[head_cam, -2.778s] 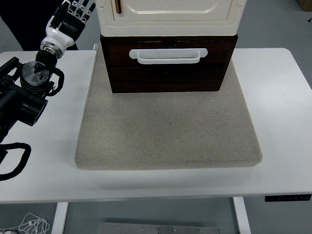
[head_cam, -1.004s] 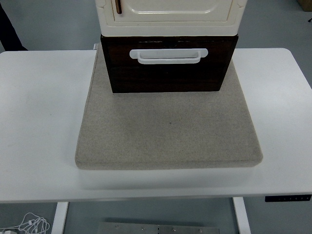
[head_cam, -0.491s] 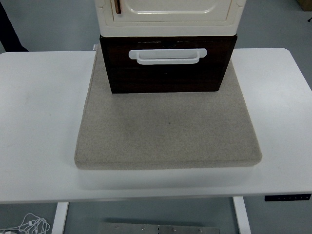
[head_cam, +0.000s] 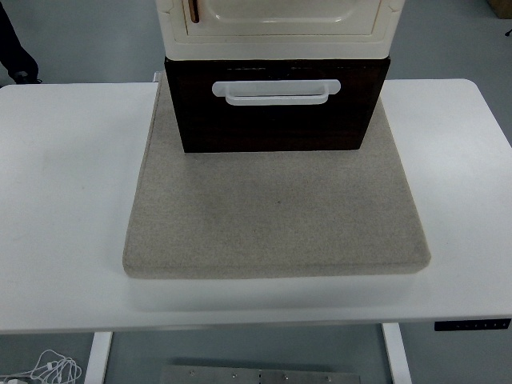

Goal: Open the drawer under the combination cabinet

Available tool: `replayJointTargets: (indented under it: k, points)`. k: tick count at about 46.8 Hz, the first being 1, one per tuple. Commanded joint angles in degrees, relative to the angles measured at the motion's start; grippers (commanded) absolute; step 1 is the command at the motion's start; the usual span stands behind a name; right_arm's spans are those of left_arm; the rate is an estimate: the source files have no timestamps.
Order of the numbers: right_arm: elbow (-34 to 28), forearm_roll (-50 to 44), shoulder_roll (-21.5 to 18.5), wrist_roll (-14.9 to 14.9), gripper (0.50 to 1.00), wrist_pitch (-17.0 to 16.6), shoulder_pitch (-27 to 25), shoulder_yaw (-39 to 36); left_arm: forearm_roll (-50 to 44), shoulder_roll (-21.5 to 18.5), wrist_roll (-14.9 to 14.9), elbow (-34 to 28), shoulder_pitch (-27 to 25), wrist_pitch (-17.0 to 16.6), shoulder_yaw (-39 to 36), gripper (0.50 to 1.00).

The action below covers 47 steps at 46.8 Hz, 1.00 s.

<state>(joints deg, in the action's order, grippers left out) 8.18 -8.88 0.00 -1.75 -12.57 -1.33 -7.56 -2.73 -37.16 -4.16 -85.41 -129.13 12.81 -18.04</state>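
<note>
The combination cabinet [head_cam: 276, 28] stands at the back of a grey felt mat [head_cam: 276, 212]. Its cream upper part has a door with a small brown handle [head_cam: 193, 11]. Below it is the dark brown drawer [head_cam: 276, 116] with a white bar handle [head_cam: 276, 92] across its front. The drawer front sits flush under the cream part, closed. Neither of my hands is in view.
The mat lies in the middle of the white table [head_cam: 64, 200]. A dark shape of a person [head_cam: 14, 48] shows at the top left behind the table. A control panel [head_cam: 472, 325] sits on the table's front edge at right.
My left arm, raised at the table's left 2.8 s ago, has withdrawn out of view. The cabinet and drawer have not moved. The dark shape at top left shifted slightly.
</note>
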Motion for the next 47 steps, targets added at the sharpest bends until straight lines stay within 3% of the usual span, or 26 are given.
replayJointTargets:
  k: [1, 12, 26, 35, 47]
  points:
    - [0.0, 0.0, 0.0, -0.01, 0.926, 0.0, 0.01, 0.0, 0.27, -0.02, 0.38, -2.03, -2.44, 0.03, -4.62, 1.0]
    - [0.0, 0.0, 0.0, -0.01, 0.926, 0.0, 0.01, 0.0, 0.27, 0.16, 8.11, -7.22, -4.2, 0.11, -9.12, 1.0]
    - [0.0, 0.0, 0.0, -0.01, 0.926, 0.0, 0.01, 0.0, 0.97, 2.09, 19.18, -7.58, -4.2, 0.03, -13.42, 1.0]
    - [0.0, 0.0, 0.0, -0.01, 0.926, 0.0, 0.01, 0.0, 3.69, 4.55, 23.49, -6.7, -3.5, -0.15, -16.15, 1.0]
    - [0.0, 0.0, 0.0, -0.01, 0.926, 0.0, 0.01, 0.0, 8.35, 7.28, 23.93, -3.01, -1.83, -0.33, -18.61, 1.0]
